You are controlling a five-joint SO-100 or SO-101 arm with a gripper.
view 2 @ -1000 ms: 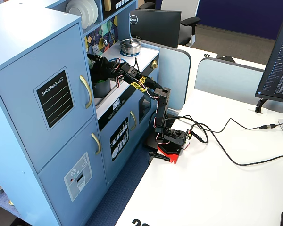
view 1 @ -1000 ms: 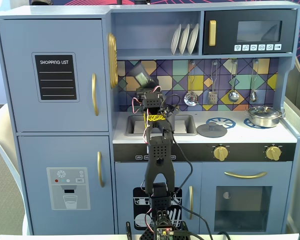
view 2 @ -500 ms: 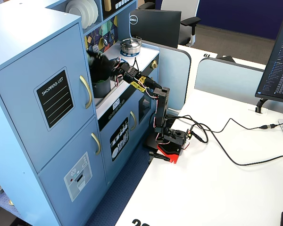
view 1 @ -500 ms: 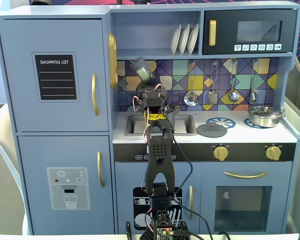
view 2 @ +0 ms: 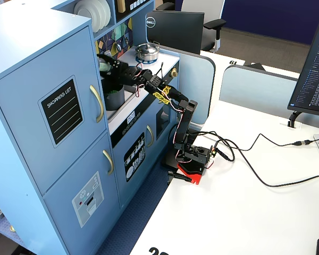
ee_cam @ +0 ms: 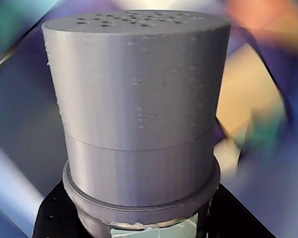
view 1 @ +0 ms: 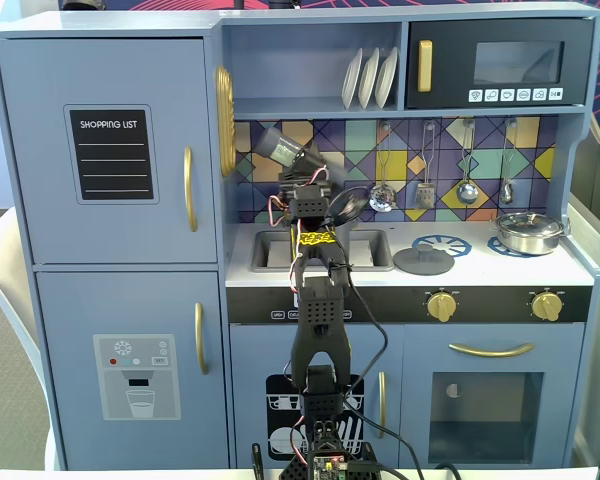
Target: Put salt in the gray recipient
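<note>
The salt [ee_cam: 139, 99] fills the wrist view: a gray cylinder with a perforated cap on top and a strip of pale green label at the bottom edge. My gripper [ee_cam: 139, 225] is shut on its lower body, the black jaws showing at both bottom corners. In a fixed view the salt [view 1: 281, 148] is held high in front of the backsplash, tilted with its cap to the upper left, above the gripper [view 1: 302, 168]. In a fixed view the gray recipient [view 2: 115, 100] stands in the sink area, just below the gripper [view 2: 111, 65] and the salt [view 2: 102, 65].
A flat gray lid [view 1: 423, 261] lies on the counter right of the sink [view 1: 270, 250]. A shiny steel pan [view 1: 527, 232] sits on the far right burner. Utensils [view 1: 466, 160] hang on the backsplash, and plates [view 1: 370, 78] stand on the shelf above.
The arm is still in much the same place over the sink. The salt has swung in the grip, and its cap now leans to the upper left.
</note>
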